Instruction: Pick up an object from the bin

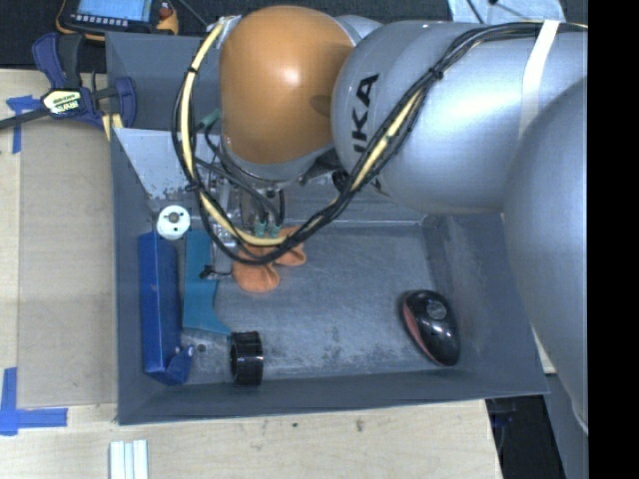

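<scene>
My gripper (252, 216) hangs under the arm's wrist at the back left of the bin, wrapped in cables. Directly beneath it lies a soft orange lump (262, 273), partly hidden by the gripper; whether they touch cannot be made out. A teal flat piece (204, 297) lies just left of the orange lump. A small white round cap (173, 222) sits to the gripper's left near the bin's wall.
A long blue box (159, 302) lies along the left wall. A small black cylinder (246, 356) rests at the front left. A black and red computer mouse (430, 327) lies at the front right. The arm covers the bin's back right.
</scene>
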`<control>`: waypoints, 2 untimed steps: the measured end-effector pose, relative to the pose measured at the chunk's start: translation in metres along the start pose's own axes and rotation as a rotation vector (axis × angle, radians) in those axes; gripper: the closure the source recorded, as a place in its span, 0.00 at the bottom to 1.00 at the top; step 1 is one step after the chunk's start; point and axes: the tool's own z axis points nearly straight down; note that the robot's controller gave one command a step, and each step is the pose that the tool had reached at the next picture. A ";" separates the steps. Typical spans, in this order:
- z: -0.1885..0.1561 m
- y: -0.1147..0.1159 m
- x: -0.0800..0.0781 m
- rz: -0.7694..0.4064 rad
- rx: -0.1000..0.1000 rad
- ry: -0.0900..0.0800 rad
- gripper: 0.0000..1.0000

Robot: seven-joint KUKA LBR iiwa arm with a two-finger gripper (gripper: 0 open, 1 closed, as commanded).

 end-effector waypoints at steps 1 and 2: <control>0.022 -0.014 0.009 -0.020 0.000 -0.001 0.00; 0.030 -0.063 -0.009 0.026 -0.001 0.000 0.00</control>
